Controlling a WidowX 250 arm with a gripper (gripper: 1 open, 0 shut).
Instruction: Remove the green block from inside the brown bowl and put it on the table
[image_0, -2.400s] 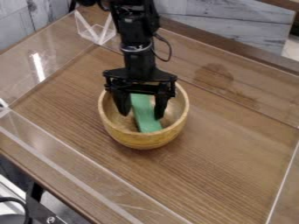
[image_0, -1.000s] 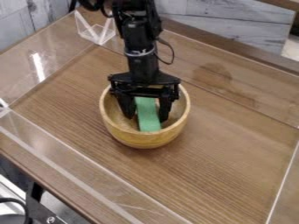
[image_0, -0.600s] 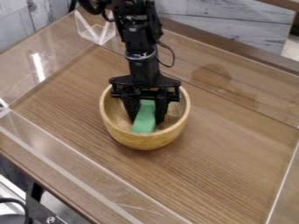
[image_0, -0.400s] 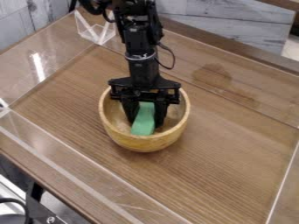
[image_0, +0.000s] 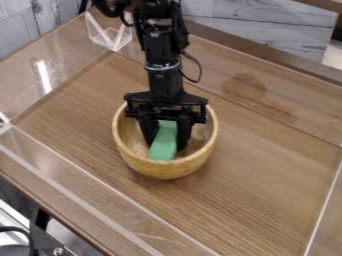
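The brown bowl (image_0: 131, 160) stands on the table (image_0: 274, 150), a little left of the middle. Inside it the green block (image_0: 163, 146) leans at a tilt, its upper end between my fingers. My black gripper (image_0: 167, 133) points steeply down into the bowl and is shut on the green block, with one finger on each long side. The block's lower end rests near the bowl's bottom. The arm rises from the bowl toward the back of the table.
Low clear acrylic walls run along the table's left edge (image_0: 47, 75) and near edge (image_0: 94, 205). A pale wall and a dark cable lie behind the arm. Bare wood spreads to the right of the bowl and in front of it.
The fingers have closed in on the green block, which now tilts more steeply. The bowl and gripper have shifted slightly toward the near edge.
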